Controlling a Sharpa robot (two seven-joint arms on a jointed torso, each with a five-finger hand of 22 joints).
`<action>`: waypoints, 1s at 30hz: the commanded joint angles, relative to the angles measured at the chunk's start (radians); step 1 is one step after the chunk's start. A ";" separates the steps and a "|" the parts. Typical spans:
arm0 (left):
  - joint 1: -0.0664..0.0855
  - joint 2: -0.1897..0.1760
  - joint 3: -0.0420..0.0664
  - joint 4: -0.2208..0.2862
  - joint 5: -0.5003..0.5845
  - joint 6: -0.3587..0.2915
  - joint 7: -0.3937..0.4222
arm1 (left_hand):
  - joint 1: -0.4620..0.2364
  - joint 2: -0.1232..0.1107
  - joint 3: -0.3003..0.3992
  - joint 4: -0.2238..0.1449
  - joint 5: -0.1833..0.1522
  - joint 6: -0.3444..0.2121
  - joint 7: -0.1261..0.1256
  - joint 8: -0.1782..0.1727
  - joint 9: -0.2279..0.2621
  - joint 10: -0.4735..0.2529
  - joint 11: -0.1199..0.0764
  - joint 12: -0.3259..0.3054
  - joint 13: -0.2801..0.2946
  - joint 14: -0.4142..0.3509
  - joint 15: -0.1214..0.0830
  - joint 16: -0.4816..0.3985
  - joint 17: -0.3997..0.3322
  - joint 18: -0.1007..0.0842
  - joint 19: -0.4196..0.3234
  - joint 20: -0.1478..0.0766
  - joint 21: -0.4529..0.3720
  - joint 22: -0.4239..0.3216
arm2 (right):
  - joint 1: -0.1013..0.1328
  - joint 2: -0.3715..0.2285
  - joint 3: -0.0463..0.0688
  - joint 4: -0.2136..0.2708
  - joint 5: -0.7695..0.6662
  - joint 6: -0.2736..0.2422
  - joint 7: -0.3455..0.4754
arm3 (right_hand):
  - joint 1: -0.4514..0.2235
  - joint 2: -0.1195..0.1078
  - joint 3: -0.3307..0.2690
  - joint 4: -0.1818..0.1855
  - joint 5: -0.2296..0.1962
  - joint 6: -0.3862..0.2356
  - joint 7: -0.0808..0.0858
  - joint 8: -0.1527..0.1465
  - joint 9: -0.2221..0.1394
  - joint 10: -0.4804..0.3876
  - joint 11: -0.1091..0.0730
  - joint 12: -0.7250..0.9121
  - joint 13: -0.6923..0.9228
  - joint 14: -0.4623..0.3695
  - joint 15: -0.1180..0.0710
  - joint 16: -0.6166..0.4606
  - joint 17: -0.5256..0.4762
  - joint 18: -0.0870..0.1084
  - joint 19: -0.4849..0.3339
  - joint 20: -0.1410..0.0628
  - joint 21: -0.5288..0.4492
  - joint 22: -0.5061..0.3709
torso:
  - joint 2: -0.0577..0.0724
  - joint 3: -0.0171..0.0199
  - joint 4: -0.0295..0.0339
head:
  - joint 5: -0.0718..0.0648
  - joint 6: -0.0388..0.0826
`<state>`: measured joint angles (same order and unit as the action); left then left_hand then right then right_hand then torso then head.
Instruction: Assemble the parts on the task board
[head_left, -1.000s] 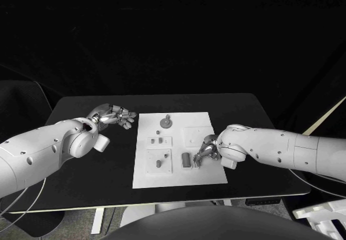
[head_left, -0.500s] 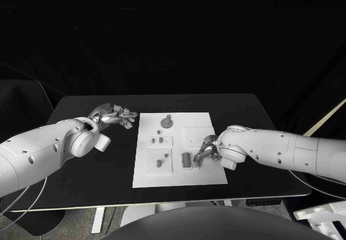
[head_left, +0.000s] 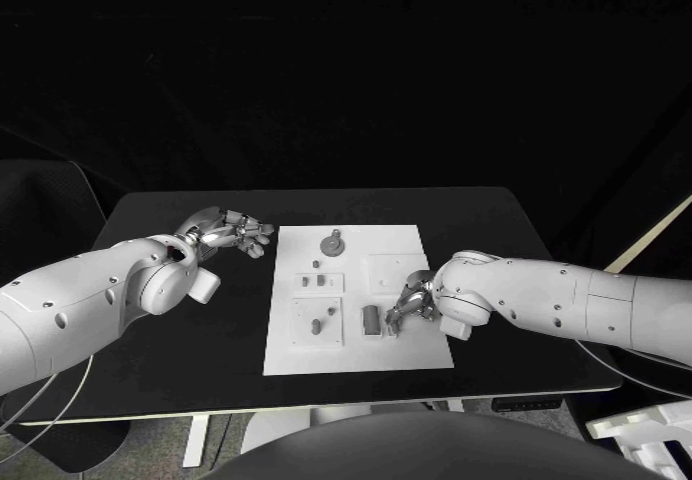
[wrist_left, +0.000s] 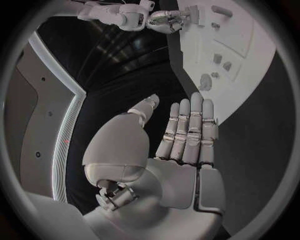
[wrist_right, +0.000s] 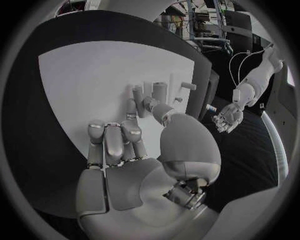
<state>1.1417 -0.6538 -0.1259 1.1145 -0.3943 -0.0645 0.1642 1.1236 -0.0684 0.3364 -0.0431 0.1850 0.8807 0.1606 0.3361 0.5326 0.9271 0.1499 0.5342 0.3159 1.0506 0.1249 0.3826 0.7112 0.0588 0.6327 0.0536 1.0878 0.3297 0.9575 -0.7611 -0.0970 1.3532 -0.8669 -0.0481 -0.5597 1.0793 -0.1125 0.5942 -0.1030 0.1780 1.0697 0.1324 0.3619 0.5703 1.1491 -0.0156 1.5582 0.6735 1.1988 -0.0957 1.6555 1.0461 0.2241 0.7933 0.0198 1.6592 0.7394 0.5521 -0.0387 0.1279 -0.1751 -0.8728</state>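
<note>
The white task board (head_left: 349, 350) lies mid-table with small grey parts on it: a round knobbed part (head_left: 333, 243) at the far end and small pieces (head_left: 317, 326) on a raised square. My right hand (head_left: 411, 305) hovers over the board's right side, fingers bent down beside an upright grey part (head_left: 372, 320). In the right wrist view its thumb (wrist_right: 153, 106) touches the upright parts (wrist_right: 159, 91); whether it pinches one is unclear. My left hand (head_left: 231, 232) hovers over the table left of the board, fingers (wrist_left: 190, 127) straight and holding nothing.
Black table (head_left: 188, 340) surrounds the board, with bare room on the left and along the far edge. The left wrist view shows the board (wrist_left: 250, 45) and my right hand (wrist_left: 164, 20) at its far end. The right wrist view shows my left hand (wrist_right: 226, 117) past the board's edge.
</note>
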 joint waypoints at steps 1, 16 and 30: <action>0.001 0.001 0.001 0.002 -0.002 0.011 0.007 | -0.010 0.000 0.002 0.005 0.003 -0.002 -0.001 0.002 0.001 0.008 0.000 -0.005 0.002 0.006 0.000 -0.003 0.001 0.017 0.003 -0.001 0.002 0.001 | -0.004 0.004 -0.001 0.007 0.008 0.023 0.016 | -0.027 -0.011 0.001 -0.005 0.004 -0.004 0.005 -0.005 -0.001 -0.003 0.000 -0.006 0.001 -0.004 -0.005 0.078 0.000 0.016 -0.002 0.005 0.130 0.001 | 0.000 0.0004 -0.0002 | 0.000 0.000; 0.001 0.001 0.001 0.002 -0.002 0.010 0.006 | -0.010 0.000 0.003 0.005 0.003 -0.002 -0.001 0.002 0.001 0.008 0.000 -0.006 0.002 0.007 0.000 -0.004 0.001 0.017 0.003 -0.001 0.002 0.001 | -0.006 -0.001 -0.001 0.011 0.009 0.013 0.038 | -0.127 -0.046 -0.044 0.005 0.003 -0.011 0.006 -0.010 -0.002 -0.013 0.004 -0.008 0.004 -0.012 -0.002 0.075 0.000 0.013 -0.009 0.006 0.126 0.001 | 0.000 0.0006 -0.0001 | 0.000 0.000; 0.001 0.000 0.001 0.002 -0.002 0.010 0.005 | -0.009 0.000 0.003 0.005 0.003 -0.002 -0.001 0.002 0.001 0.008 0.000 -0.006 0.002 0.007 0.000 -0.004 0.001 0.017 0.003 -0.001 0.002 0.001 | -0.006 -0.004 -0.001 0.007 0.011 0.014 0.045 | -0.136 -0.047 -0.048 0.005 0.003 -0.011 0.006 -0.010 -0.002 -0.014 0.004 -0.009 0.004 -0.013 -0.002 0.074 0.000 0.013 -0.009 0.005 0.126 0.001 | 0.000 -0.0002 -0.0001 | 0.000 0.000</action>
<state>1.1417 -0.6544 -0.1259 1.1144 -0.3946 -0.0645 0.1631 1.1236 -0.0684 0.3364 -0.0431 0.1850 0.8807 0.1606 0.3361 0.5323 0.9271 0.1499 0.5342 0.3166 1.0505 0.1249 0.3826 0.7112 0.0588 0.6327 0.0536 1.0879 0.3297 0.9534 -0.7666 -0.0980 1.3580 -0.8605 -0.0469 -0.5342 0.9563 -0.1592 0.5533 -0.0994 0.1820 1.0628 0.1380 0.3532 0.5667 1.1456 -0.0120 1.5528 0.6761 1.1941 -0.0924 1.6555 1.0460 0.2237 0.7896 0.0234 1.6592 0.7391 0.5519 -0.0383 0.1276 -0.1752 -0.8728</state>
